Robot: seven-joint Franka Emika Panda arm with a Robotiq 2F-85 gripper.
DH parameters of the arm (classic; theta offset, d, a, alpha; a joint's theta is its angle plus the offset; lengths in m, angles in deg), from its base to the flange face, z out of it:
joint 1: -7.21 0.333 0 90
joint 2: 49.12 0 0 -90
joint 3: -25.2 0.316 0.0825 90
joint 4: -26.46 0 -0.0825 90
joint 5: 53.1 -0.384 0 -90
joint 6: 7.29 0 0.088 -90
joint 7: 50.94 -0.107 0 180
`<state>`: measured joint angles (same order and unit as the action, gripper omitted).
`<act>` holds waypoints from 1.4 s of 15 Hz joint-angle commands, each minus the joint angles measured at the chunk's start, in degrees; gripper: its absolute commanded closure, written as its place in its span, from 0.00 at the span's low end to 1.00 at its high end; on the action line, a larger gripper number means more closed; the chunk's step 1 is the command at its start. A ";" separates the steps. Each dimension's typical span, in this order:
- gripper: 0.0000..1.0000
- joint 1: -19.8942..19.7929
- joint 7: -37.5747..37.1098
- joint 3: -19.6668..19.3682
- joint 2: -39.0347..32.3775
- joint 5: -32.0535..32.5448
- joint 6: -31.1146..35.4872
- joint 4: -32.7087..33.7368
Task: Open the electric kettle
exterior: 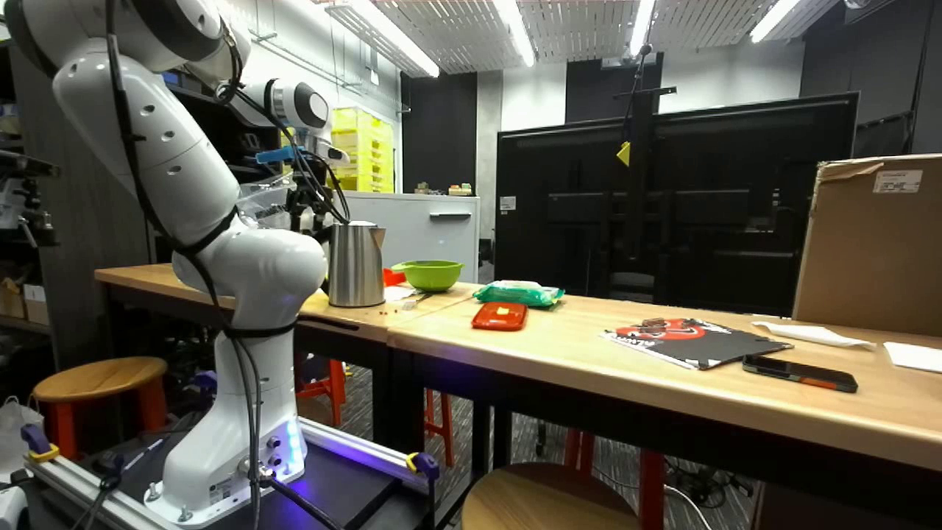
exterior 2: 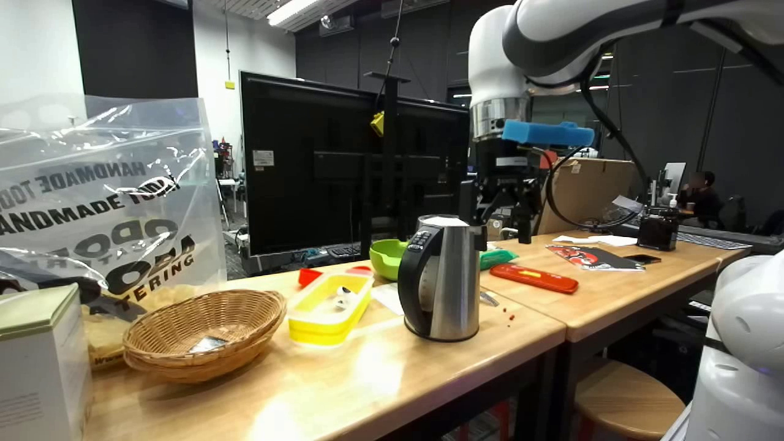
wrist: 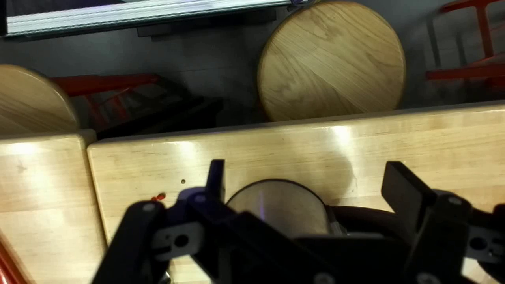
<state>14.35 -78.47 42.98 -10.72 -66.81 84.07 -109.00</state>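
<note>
- Wooden table (exterior 2: pixel 331 392): spans an exterior view, eight to three o'clock
- Robot arm (exterior 2: pixel 563 37): extends in from two o'clock
- Electric kettle (exterior 2: pixel 454 282): upright on the table, toward five o'clock from view centre
- Gripper (exterior 2: pixel 502 234): kettle's two o'clock; released, jaws wide apart; contact cannot be told
- Green bowl (exterior 2: pixel 384 260): kettle's ten o'clock
- Red item (exterior 2: pixel 533 278): kettle's three o'clock

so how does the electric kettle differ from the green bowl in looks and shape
The electric kettle is brushed silver-grey with a black handle, while the green bowl is bright green. The kettle is a tall jug; the bowl is much lower. The kettle narrows slightly towards its top, whereas the bowl widens towards its rim. Both are on the wooden tabletop.
</note>
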 commanded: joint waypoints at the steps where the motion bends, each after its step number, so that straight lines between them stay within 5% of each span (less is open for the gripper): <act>1: 0.00 -0.22 0.10 0.14 0.00 -0.06 -0.14 0.12; 21: 0.00 0.48 4.67 0.88 0.88 7.81 9.59 2.19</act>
<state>14.37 -73.88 43.78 -10.84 -59.90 92.91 -107.55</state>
